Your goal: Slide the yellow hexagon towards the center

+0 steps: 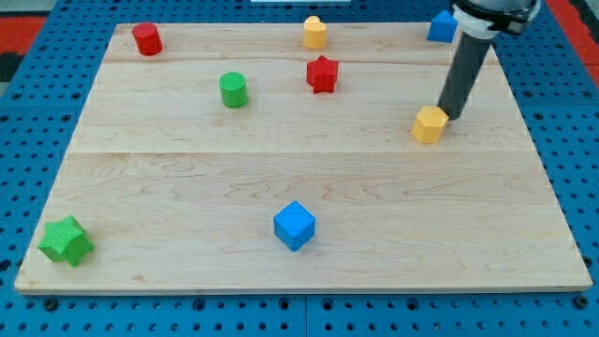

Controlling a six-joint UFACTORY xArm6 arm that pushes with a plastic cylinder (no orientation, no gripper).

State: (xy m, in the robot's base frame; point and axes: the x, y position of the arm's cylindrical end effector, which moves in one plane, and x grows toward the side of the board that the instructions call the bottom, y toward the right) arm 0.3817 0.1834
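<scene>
So, no claw anywhere on this rig, just a straight dark rod (465, 70), so nothing to call wide or narrow. My tip (453, 115) down on the tabletop (309, 187), touching the upper right edge of the yellow hexagon (430, 124), or as good as touching. Hexagon sitting in the right half, right of the middle of the wooden surface and a bit above it, still apart from the centre. Up near the view's top: a red cylinder (146, 38) at the left corner, a second yellow block (314, 32) with a rounded top around the middle, and a blue block (442, 26) partly hidden behind the rod near the right corner. Red star (322, 74) just below that top yellow block, green cylinder (233, 90) further left of it. Blue cube (295, 226) down toward the view's bottom, roughly mid-width, well apart from everything. Green star (65, 241) tucked in the bottom left corner. Blue pegboard (28, 140) all around the wood.
</scene>
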